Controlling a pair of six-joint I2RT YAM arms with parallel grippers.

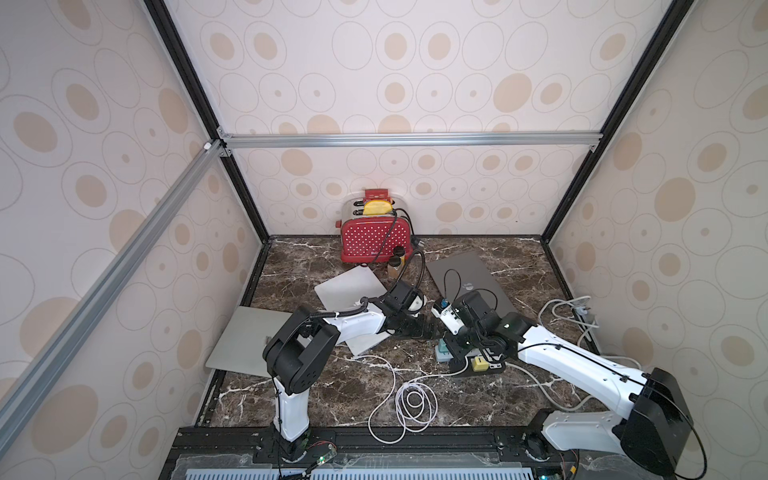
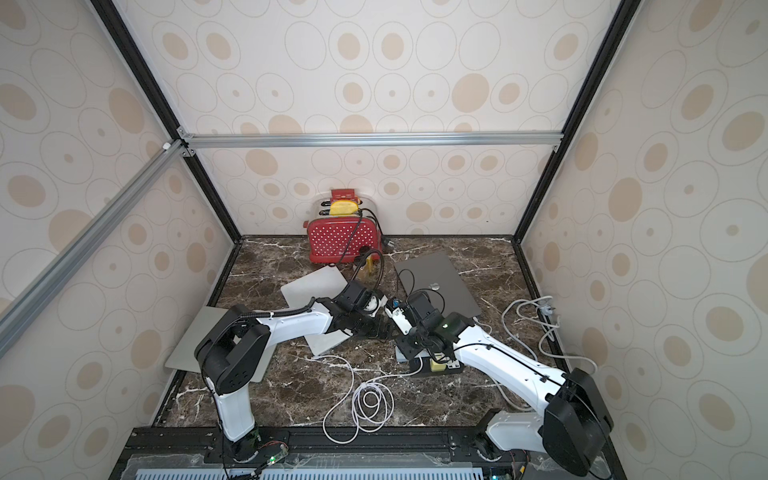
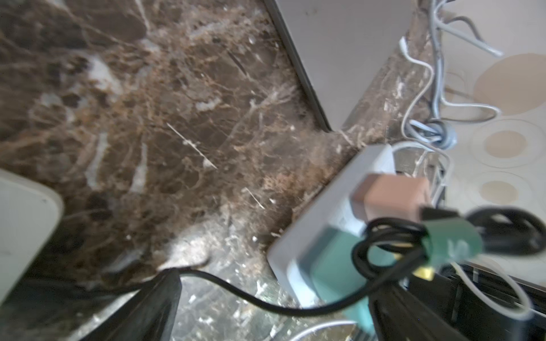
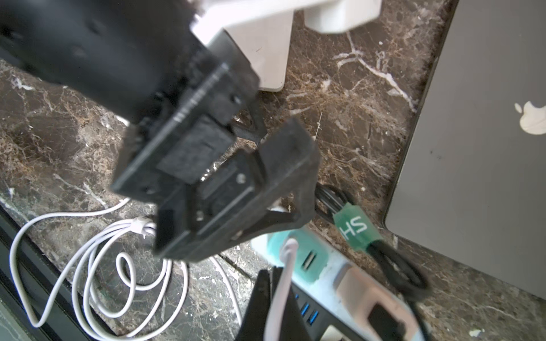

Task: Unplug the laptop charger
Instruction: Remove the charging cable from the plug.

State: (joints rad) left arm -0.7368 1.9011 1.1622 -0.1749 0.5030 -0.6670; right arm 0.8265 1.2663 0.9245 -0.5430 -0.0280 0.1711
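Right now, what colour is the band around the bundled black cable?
Green, with white lettering; the band shows best in the right wrist view.

Bare marble (image 3: 147, 127) between silver laptop (image 3: 23, 221) and dark laptop (image 3: 339, 59) is open; bundled black cord (image 3: 384, 233) crowds the power strip (image 3: 319, 203).

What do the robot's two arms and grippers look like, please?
The left arm and right arm have white link shells, bulky black joint housings and black cables running alongside. A green light glows near the right arm's wrist. The left gripper and right gripper are black, with angular fingers.
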